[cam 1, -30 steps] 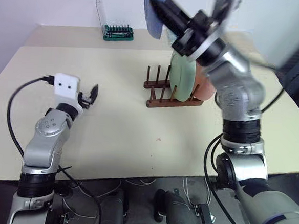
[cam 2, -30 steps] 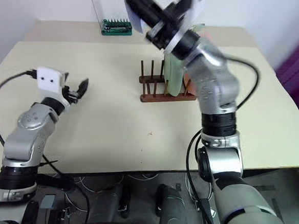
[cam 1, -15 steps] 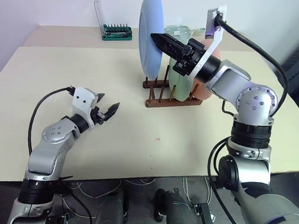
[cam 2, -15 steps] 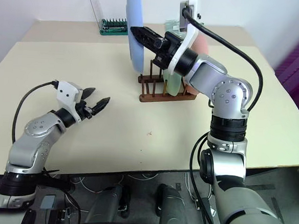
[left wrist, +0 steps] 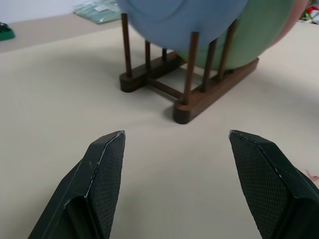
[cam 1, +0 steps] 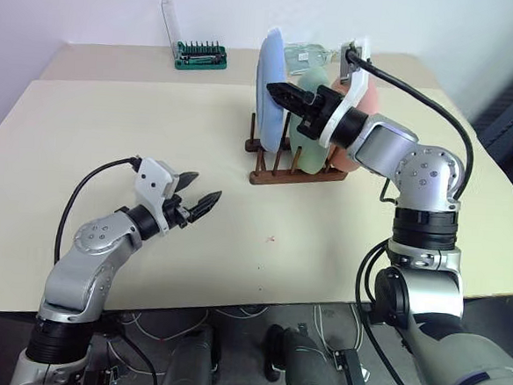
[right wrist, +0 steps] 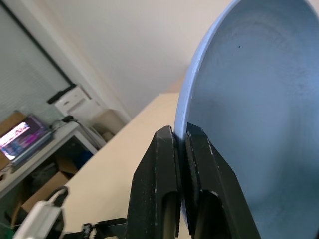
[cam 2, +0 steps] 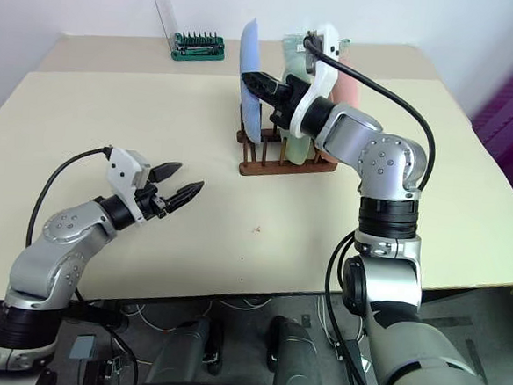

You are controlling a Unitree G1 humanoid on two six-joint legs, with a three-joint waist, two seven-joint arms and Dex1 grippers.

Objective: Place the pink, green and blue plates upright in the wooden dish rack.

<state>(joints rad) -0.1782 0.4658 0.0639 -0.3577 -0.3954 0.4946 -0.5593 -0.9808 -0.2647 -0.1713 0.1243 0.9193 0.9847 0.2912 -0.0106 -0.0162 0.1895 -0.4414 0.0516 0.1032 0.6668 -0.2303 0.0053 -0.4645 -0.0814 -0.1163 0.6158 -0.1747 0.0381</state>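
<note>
Your right gripper (cam 1: 281, 94) has brought the blue plate (cam 1: 270, 88) down from high above the table to the wooden dish rack (cam 1: 294, 164), and it stays clamped on the plate's rim; the right wrist view shows both black fingers (right wrist: 159, 169) pinched tight on either side of the edge. A second ago the plate was up near the top of the head views, and half a second ago it hung tilted above the rack; now it stands nearly upright at the rack's left end, its lower edge down among the pegs. The left wrist view shows the blue disc sitting behind the front pegs, though you cannot tell from these angles whether its rim has actually bottomed out on the base rails or is carried a little above them. The green plate (cam 1: 313, 144) and the pink plate (cam 1: 358, 151) already stand in the slots to the right of it, so this is the last of the three. Your left gripper (cam 1: 199, 202) has swung in toward the rack over the same second and now hovers low over the table (cam 1: 103, 120) with its fingers spread wide and nothing between them, well short of the rack. I'd judge that what remains is settling the blue plate fully, then letting go without tipping it.
</note>
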